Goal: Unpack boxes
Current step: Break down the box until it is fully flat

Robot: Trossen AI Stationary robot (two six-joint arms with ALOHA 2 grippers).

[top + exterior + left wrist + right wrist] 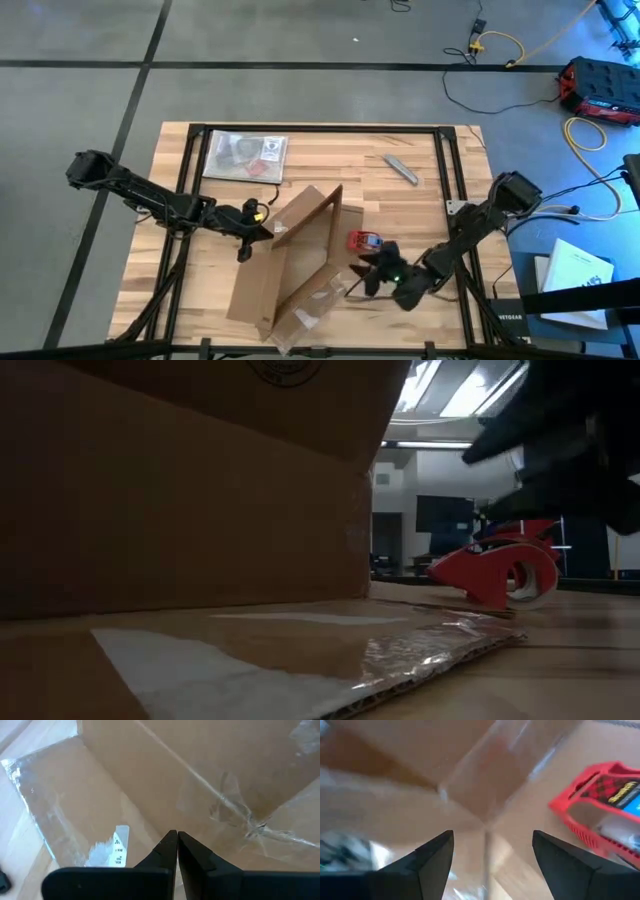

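The box (290, 265) lies at the lower centre of the high view on the wooden table (420, 150), opened up with its flaps spread and one panel standing tilted; strips of clear tape still cling to the lower flap. Judging by this, the opening is largely done. A flat clear bag (245, 155) with printed sheets sits well apart at the upper left of the table, possibly contents already taken out, though that cannot be confirmed from here. Whether anything remains inside the box is hidden by the raised panel, so what is left of the unpacking is uncertain.

The left gripper (247, 238) is at the box's upper left edge, its fingers pressed together with nothing between them; in the left wrist view the tips (176, 845) point straight at the brown inner face of the cardboard, very near or touching it.

The right gripper (368, 275) hovers at the box's right side, fingers (432, 852) apart and empty. The taped cardboard fills the space ahead of them, and a red tape dispenser (365, 241) lies just beside that gripper, between it and the raised panel. A small metal tool (401, 169) rests at the upper right of the table, well apart from both arms
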